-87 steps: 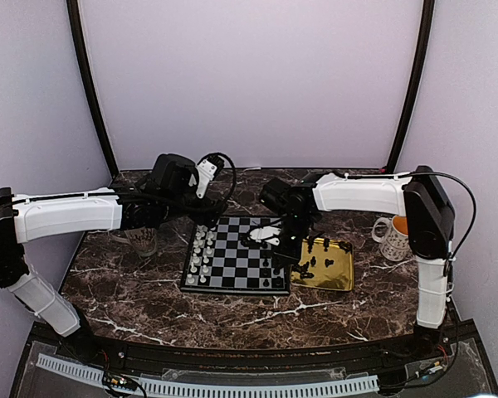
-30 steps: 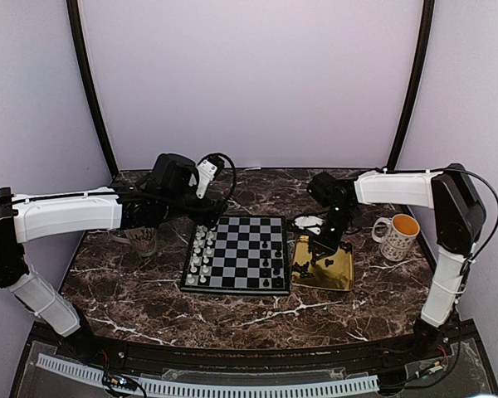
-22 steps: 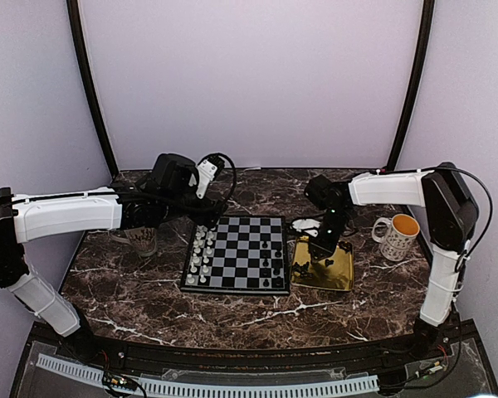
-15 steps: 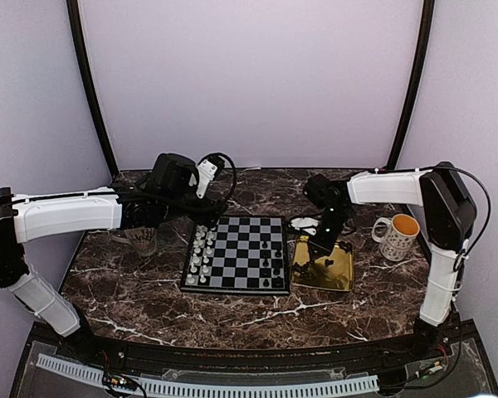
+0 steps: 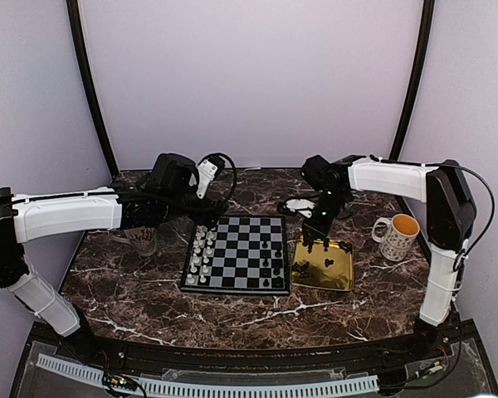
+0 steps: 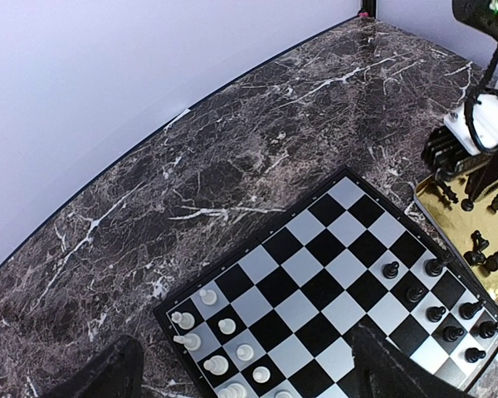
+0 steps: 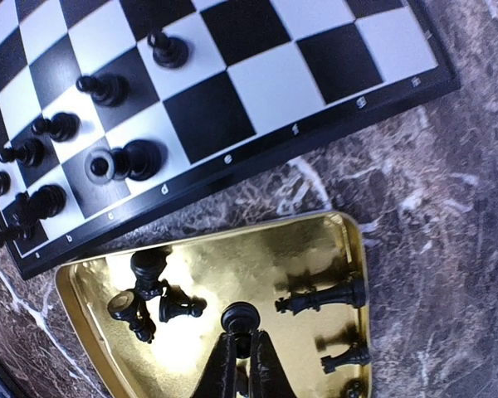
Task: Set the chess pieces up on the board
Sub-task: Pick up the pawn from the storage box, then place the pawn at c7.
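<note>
Our right pincer [image 7: 240, 342] clenches a round-headed black chess piece [image 7: 241, 316] over the shiny gold tray [image 7: 266, 257]; our left pincer [image 6: 247, 377] hangs released above the chequered board [image 6: 315, 274].

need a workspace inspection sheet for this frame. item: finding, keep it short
Surface: dark marble table, white veins.
Job's things: board lying flat; pale pieces on its left columns; black pieces on its right columns, with more loose in the gold tray, some lying down.
Clutter: mug at the right, glass at the left.
Grippers: left gripper open above the board; right gripper shut on one black piece over the tray.
Cables: black cable looped at the left wrist; second cable along the right arm.
Surroundings: pale walls, black poles; white slotted strip along the front edge.
</note>
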{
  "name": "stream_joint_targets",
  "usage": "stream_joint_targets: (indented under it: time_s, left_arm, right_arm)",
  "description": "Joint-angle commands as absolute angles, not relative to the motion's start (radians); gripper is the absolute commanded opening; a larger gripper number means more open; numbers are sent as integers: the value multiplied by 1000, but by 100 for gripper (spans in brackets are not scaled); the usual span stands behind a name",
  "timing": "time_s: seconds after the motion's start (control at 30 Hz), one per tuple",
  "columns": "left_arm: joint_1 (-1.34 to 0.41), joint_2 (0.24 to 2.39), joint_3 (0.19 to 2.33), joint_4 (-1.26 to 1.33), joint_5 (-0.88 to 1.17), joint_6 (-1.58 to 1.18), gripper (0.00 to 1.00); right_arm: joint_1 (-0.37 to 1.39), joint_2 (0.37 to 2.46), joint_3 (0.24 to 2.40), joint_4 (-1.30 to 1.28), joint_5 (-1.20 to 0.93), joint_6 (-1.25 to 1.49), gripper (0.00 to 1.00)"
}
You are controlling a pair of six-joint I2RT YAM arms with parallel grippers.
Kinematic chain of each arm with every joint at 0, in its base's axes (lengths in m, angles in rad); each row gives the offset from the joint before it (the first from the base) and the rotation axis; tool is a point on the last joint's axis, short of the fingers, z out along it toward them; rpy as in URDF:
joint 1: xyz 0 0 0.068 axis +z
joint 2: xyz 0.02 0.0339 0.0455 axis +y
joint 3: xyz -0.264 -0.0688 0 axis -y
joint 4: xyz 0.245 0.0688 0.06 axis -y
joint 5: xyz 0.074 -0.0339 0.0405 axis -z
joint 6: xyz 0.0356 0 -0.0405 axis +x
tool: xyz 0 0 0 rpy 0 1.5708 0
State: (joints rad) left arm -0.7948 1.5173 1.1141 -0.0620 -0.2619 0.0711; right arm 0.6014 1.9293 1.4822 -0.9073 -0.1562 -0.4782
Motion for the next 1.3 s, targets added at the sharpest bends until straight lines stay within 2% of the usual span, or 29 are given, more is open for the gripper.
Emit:
stream_joint_targets:
  time_s: [0.0, 0.4, 0.7, 1.13, 1.27]
  left_arm:
    - [-796, 1506, 1146, -79, -250, 75, 90]
    - [-796, 1500, 1147, -81, -262, 76, 90]
    - [-796, 1487, 1150, -84, -276, 87, 90]
    - [-796, 1477, 1150, -82, -278, 92, 90]
    - [-796, 1477, 1151, -82, -278, 92, 90]
  right_arm:
    - [605, 1942, 1588, -918, -144, -485, 4]
    - [653, 2156, 1884, -958, -197, -477, 5]
    - [710, 2270, 2005, -979, -199, -486, 6]
    - [730, 2335, 2051, -988, -176, -485, 7]
    - [733, 2343, 2052, -989, -168, -485, 12]
